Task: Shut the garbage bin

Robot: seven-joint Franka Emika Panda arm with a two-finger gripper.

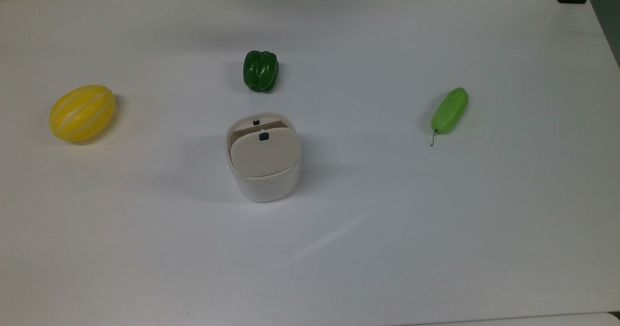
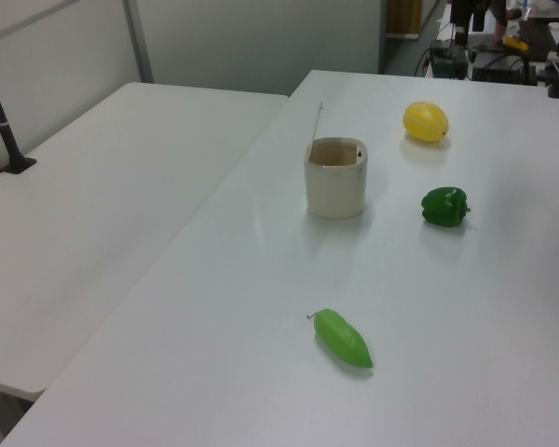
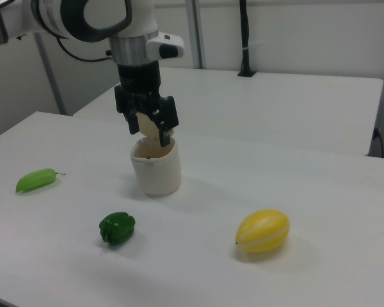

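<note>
Right view first: we see the claw (image 3: 155, 133) hanging just above the open garbage bin (image 3: 155, 167), pointing down, its fingers (image 3: 166, 132) wide apart with the upright beige lid (image 3: 148, 129) between them; they do not grip it. We find the white bin near the middle of the white worktop (image 3: 320, 211). In the top view, a green bell pepper (image 1: 261, 71) lies just beyond the bin, a yellow melon (image 1: 82, 113) far to the top view's left, and a light green cucumber (image 1: 450, 111) far to the top view's right.
</note>
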